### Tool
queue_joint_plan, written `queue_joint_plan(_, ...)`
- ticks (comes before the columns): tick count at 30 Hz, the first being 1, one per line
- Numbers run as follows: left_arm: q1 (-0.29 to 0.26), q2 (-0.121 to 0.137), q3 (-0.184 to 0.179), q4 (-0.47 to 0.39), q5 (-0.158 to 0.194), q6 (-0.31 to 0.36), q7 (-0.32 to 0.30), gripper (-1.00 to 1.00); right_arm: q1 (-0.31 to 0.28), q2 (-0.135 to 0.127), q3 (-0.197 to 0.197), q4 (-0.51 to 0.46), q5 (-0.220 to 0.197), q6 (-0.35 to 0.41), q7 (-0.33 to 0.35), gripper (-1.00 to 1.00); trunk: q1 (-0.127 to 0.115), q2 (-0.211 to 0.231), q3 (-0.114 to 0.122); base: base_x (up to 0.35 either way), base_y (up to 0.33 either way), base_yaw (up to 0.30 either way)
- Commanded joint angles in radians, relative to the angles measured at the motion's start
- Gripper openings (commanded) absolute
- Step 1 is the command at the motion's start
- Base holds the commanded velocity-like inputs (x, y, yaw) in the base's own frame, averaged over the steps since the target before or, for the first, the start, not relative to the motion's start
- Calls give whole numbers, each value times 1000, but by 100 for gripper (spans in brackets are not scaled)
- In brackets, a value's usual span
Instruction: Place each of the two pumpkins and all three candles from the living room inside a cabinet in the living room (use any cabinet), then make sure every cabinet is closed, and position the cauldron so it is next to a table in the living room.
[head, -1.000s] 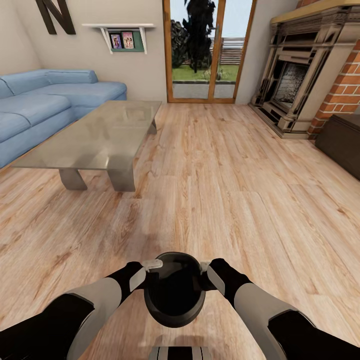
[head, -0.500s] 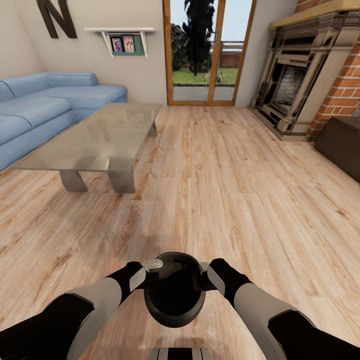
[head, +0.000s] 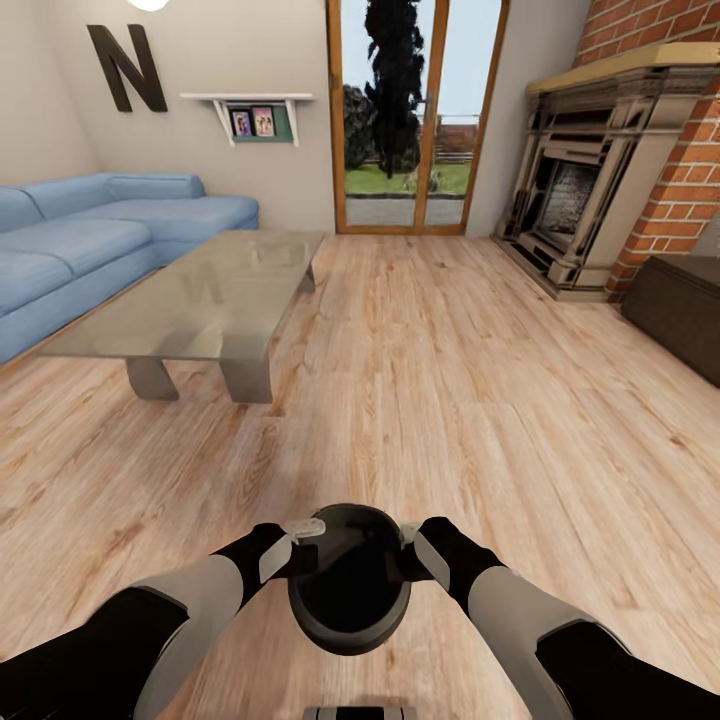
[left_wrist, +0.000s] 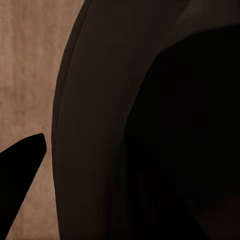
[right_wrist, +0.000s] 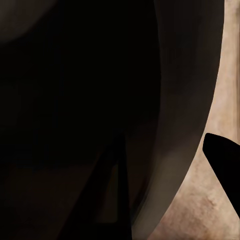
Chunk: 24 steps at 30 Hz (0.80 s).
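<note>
The black cauldron (head: 349, 590) hangs low in the head view, mouth up, held between both arms above the wood floor. My left gripper (head: 300, 542) is shut on its rim on one side, and my right gripper (head: 410, 545) is shut on the opposite side. The left wrist view has the cauldron's dark wall (left_wrist: 100, 125) up close with one fingertip (left_wrist: 20, 170) beside it. The right wrist view likewise has the cauldron (right_wrist: 185, 100) and a fingertip (right_wrist: 225, 155). The glass-topped table (head: 200, 300) stands ahead to the left. An end of the dark-brown cabinet (head: 680, 310) sits at the right edge. Pumpkins and candles are out of view.
A blue sofa (head: 80, 240) runs along the left wall behind the table. A brick fireplace (head: 580, 200) fills the back right, and a glass door (head: 415, 110) is straight ahead. Open wood floor (head: 450, 400) lies between me and the table.
The whole picture has shifted: the camera has tipped up, so more wall and the letter N show. The arms and the cauldron keep their place in the view.
</note>
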Motion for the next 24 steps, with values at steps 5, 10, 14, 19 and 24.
queue_joint_plan(5, 0, 4, -30, -1, -13, 6, 10, -100, -1, 0, 5, 0, 10, 4, -1, -100, -1, 0, 7, 0, 0, 0)
queue_joint_plan(10, 0, 4, -30, -1, -13, 6, 10, -100, -1, 0, 5, 0, 9, 4, -1, -100, -1, 0, 7, 0, 0, 0)
queue_joint_plan(14, 0, 4, -30, -1, -13, 6, 10, -100, -1, 0, 5, 0, 9, 4, -1, -100, -1, 0, 7, 0, 0, 0)
queue_joint_plan(19, 0, 4, -30, -1, -13, 6, 10, -100, -1, 0, 5, 0, 9, 4, -1, -100, -1, 0, 7, 0, 0, 0)
queue_joint_plan(24, 0, 4, -30, -1, -13, 6, 10, -100, -1, 0, 5, 0, 9, 5, -1, -100, -1, 0, 7, 0, 0, 0)
